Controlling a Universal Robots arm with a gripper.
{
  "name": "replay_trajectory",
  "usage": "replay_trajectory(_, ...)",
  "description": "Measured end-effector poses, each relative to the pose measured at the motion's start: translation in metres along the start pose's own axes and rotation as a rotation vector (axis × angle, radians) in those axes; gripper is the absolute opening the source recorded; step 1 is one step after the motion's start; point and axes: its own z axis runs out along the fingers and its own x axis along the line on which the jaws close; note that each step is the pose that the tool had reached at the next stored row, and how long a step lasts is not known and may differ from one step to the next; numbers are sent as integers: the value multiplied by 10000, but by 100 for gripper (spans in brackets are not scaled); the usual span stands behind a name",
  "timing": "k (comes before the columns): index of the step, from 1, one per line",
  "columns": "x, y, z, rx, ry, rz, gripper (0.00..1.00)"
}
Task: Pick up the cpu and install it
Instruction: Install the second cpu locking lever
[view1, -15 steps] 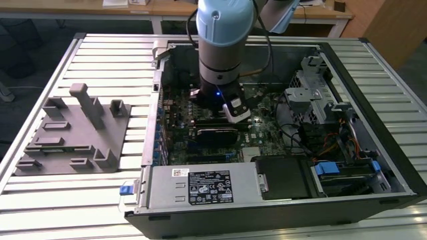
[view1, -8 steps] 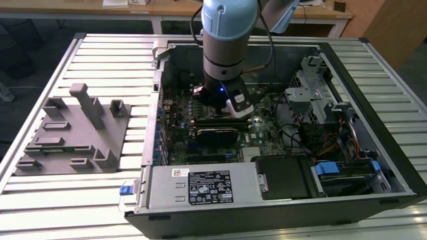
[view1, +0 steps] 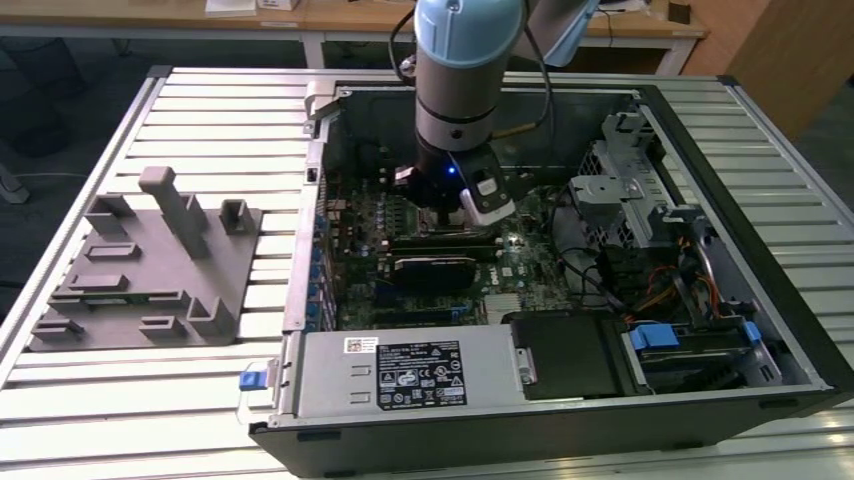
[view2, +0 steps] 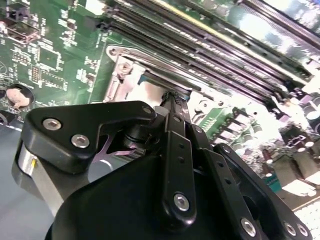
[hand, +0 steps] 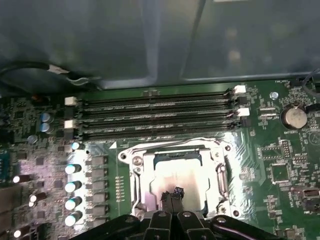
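The cpu (hand: 177, 172) lies flat inside the metal socket frame (hand: 137, 175) on the green motherboard, its pale silver top facing up; the second wrist view shows part of the cpu (view2: 150, 92) past the fingers. My gripper (hand: 171, 196) hangs straight down over the cpu's near edge, its two thin black fingers pressed together, tips at or just above the chip's top; whether they touch it I cannot tell. In the exterior view my gripper (view1: 451, 222) reaches down into the open computer case (view1: 747, 230), over the middle of the board.
Memory slots (hand: 155, 117) run along one side of the socket, and a row of capacitors (hand: 72, 185) stands beside it. A black card (view1: 434, 272), power supply (view1: 400, 375) and drive cage (view1: 641, 200) crowd the case. A grey fixture (view1: 147, 260) lies on the table at the exterior view's left.
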Motion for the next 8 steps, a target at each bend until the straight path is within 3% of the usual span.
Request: replay_trajectory(8, -54, 163, 33, 272, -23, -9, 11)
